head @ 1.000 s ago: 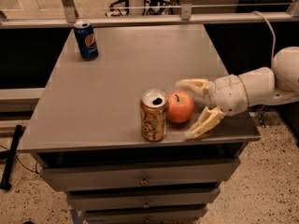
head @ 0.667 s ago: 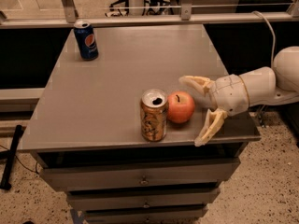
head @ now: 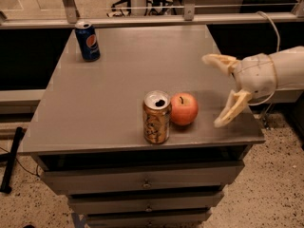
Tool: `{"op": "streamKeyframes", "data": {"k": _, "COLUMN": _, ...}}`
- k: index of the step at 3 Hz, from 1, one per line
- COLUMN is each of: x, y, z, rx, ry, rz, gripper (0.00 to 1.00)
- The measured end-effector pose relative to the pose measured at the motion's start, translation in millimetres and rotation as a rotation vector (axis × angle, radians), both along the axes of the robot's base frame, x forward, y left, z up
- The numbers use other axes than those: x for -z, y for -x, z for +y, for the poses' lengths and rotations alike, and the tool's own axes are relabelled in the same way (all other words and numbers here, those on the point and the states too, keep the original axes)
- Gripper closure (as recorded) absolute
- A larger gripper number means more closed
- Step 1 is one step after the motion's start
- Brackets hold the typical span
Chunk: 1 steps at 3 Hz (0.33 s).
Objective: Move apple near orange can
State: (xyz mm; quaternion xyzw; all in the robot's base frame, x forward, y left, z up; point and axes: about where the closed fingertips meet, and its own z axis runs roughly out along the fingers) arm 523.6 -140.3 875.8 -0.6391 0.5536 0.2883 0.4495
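spread apart and empty at 3 o'clock of the apple [head: 184,109], the pincer [head: 211,91] could, sweeping toward 9, knock it away or topple the orange can [head: 156,118].

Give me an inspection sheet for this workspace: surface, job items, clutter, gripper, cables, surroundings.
Surface: grey table, flat.
Job's things: apple upright, close beside the orange can, near the front edge.
Clutter: blue Pepsi can at the far left corner.
Gripper: gripper open, empty, right of the apple, apart from it.
Cables: pale cable behind the arm.
Surroundings: drawers below; speckled floor.
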Motion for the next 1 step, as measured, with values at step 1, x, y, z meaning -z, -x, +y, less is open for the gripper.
{"op": "streamKeyframes", "data": {"k": 1, "x": -22.5, "y": -11.5, "z": -11.5, "rx": 0.030, "ry": -0.006, "rz": -0.051, "gripper": 0.00}}
